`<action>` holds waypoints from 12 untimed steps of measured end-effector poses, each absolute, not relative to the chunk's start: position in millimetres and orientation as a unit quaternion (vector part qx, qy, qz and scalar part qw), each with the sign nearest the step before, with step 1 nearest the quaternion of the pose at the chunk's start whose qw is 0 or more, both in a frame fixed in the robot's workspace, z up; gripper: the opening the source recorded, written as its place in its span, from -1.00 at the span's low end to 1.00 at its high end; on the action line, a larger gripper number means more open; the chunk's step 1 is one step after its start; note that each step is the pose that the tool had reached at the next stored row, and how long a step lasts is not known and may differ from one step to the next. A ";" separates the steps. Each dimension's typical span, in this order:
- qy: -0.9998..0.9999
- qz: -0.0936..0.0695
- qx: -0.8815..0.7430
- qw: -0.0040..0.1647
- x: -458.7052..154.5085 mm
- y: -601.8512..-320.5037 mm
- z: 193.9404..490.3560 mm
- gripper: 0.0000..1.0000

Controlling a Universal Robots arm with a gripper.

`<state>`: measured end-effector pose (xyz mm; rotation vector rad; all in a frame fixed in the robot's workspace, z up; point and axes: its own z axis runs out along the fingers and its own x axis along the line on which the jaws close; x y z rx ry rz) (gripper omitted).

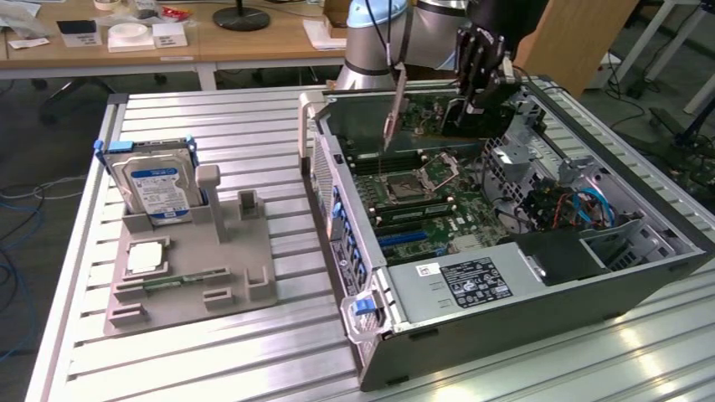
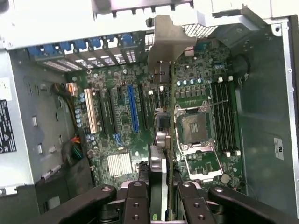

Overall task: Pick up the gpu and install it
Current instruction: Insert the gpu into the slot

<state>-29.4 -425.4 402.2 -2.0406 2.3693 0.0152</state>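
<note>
Holding the gpu [image 1: 393, 107] over the open computer case [image 1: 625, 285]. Exterior view: the fingers [image 1: 478, 60] are part-closed and clamped on the card's upper edge. The card hangs on edge below them, above the motherboard [image 1: 430, 201] and near the case's rear wall. Its silver bracket end points toward the exterior view's left, away from the fingers. The card's body is hard to separate from the board behind it; it is probably the green patch under the fingers. Judged not yet seated. A hard drive [image 1: 156, 184] stands in the grey fixture [image 1: 190, 276] on the slatted counter [image 1: 223, 126], well apart from the case.

Wrist view: the fingers [image 2: 136, 201] grip the gpu [image 2: 162, 123] across both faces. The card is seen edge-on, its long axis running straight out from the fingers to the bracket at the slotted rear panel. That axis lies parallel to the expansion slots. The blue slot [image 2: 133, 107] lies to one side and the CPU socket [image 2: 196, 128] to the other. The card's edge hovers over a black slot between them, judged roughly in line with it.
</note>
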 end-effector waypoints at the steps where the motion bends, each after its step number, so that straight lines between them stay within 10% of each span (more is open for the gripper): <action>1: 0.755 0.003 -0.655 0.009 -29.4 -425.4 401.8 -0.45; 12: 0.736 -0.010 -0.676 0.025 -29.4 -425.4 395.8 -0.45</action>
